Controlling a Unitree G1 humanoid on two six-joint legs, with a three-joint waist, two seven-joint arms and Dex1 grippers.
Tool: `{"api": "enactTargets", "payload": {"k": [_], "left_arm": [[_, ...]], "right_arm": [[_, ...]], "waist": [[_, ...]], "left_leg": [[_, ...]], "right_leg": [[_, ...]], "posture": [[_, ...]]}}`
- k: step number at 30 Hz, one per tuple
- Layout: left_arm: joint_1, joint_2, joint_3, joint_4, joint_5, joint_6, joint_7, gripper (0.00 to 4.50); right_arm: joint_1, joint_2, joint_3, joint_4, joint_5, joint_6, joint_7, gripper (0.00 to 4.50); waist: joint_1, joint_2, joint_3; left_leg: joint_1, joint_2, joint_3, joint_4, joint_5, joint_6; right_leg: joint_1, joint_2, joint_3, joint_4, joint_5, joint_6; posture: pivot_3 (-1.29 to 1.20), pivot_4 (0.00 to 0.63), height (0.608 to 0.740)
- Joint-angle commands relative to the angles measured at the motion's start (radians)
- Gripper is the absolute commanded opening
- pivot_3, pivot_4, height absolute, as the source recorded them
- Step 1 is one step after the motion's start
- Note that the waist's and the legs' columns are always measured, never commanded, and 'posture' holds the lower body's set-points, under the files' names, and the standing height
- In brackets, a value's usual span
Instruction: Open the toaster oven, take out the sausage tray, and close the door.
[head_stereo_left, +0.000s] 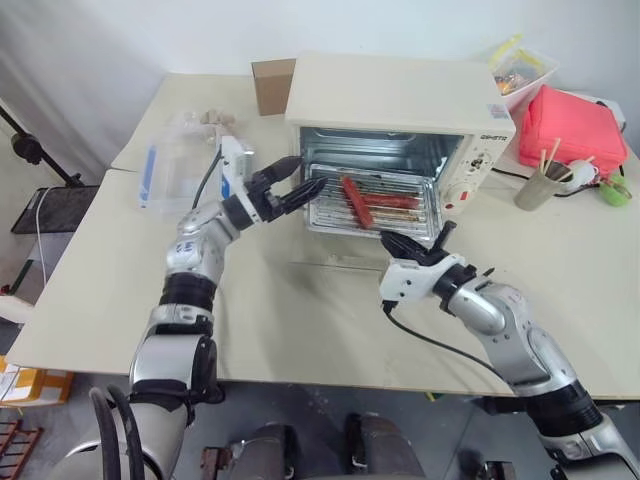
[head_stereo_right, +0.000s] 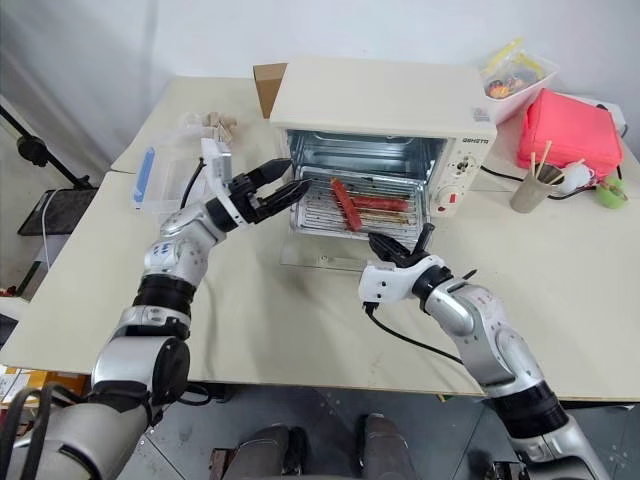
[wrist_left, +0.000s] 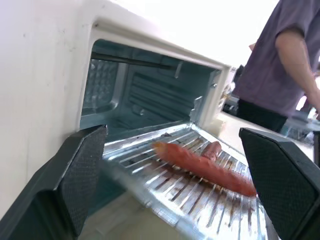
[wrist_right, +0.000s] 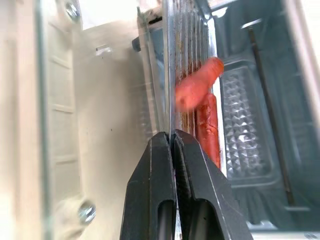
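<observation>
The cream-white toaster oven (head_stereo_left: 400, 95) stands at the back of the table with its shiny inside showing. Its door (head_stereo_left: 330, 257) lies folded down flat on the table in front. The silver sausage tray (head_stereo_left: 400, 218) sticks partly out of the opening, carrying two red sausages (head_stereo_left: 362, 204). My right gripper (head_stereo_left: 388, 238) is shut on the tray's front edge (wrist_right: 170, 75). At the tray's left side my left gripper (head_stereo_left: 308, 172) stands wide open. Its fingers (wrist_left: 82, 170) flank the tray (wrist_left: 165, 190) without touching it.
A clear plastic box with blue clips (head_stereo_left: 175, 165) sits left of the oven, a cardboard box (head_stereo_left: 272, 85) behind it. A red pouch (head_stereo_left: 575, 125), a cup of sticks (head_stereo_left: 540, 185) and a white bin (head_stereo_left: 520, 70) lie to the right. A person (wrist_left: 280, 65) stands beyond the table.
</observation>
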Motion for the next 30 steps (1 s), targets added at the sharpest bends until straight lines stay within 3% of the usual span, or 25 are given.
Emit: {"api": "enactTargets", "payload": {"k": [1, 4, 9, 16, 19, 30], "left_arm": [[0.042, 0.082, 0.017, -0.184, -0.09, 0.287, 0.032, 4.5], [0.061, 0.166, 0.011, -0.267, -0.181, 0.649, 0.062, 4.5], [0.039, 0.182, 0.082, -0.311, -0.31, 0.97, 0.135, 4.5], [0.037, 0.14, 0.129, -0.322, -0.346, 1.117, 0.255, 4.5], [0.049, 0.087, 0.162, -0.333, -0.366, 1.15, 0.305, 3.9], [0.062, 0.051, 0.212, -0.339, -0.381, 1.237, 0.393, 0.45]], "right_arm": [[0.016, -0.024, -0.039, -0.084, 0.005, -0.026, 0.007, 0.0], [0.016, -0.043, -0.037, -0.087, 0.019, -0.051, 0.035, 0.0], [-0.005, -0.068, -0.027, -0.067, 0.053, -0.097, 0.091, 0.0], [-0.041, -0.069, -0.01, -0.037, 0.08, -0.151, 0.138, 0.0], [-0.068, -0.055, 0.009, -0.028, 0.085, -0.168, 0.152, 0.0], [-0.065, -0.06, 0.005, -0.016, 0.101, -0.178, 0.171, 0.0]], "waist": [[0.001, 0.0, 0.0], [0.002, 0.0, 0.0], [0.015, 0.0, 0.0], [0.024, -0.001, 0.0], [0.024, -0.001, 0.0], [0.025, -0.001, 0.0]], "left_leg": [[0.0, 0.0, 0.0, 0.0, 0.0, 0.0], [0.0, 0.0, -0.001, 0.003, 0.0, 0.0], [0.0, -0.001, -0.004, 0.005, 0.0, 0.0], [0.0, -0.001, -0.003, 0.008, 0.0, 0.0], [0.0, -0.001, -0.003, 0.008, 0.0, 0.0], [0.0, -0.001, -0.003, 0.009, -0.001, -0.001]], "right_leg": [[0.0, 0.0, 0.0, 0.0, 0.0, 0.0], [0.001, 0.0, 0.0, 0.001, 0.0, 0.0], [0.003, -0.001, 0.001, 0.001, 0.0, 0.0], [0.003, 0.0, 0.001, 0.002, 0.0, 0.0], [0.003, 0.0, 0.001, 0.002, 0.0, 0.0], [0.003, 0.0, 0.001, 0.005, 0.0, 0.0]], "posture": [[0.0, 0.15, 0.74], [0.0, 0.15, 0.74], [0.0, 0.15, 0.74], [0.0, 0.15, 0.74], [0.0, 0.15, 0.74], [0.0, 0.15, 0.74]]}}
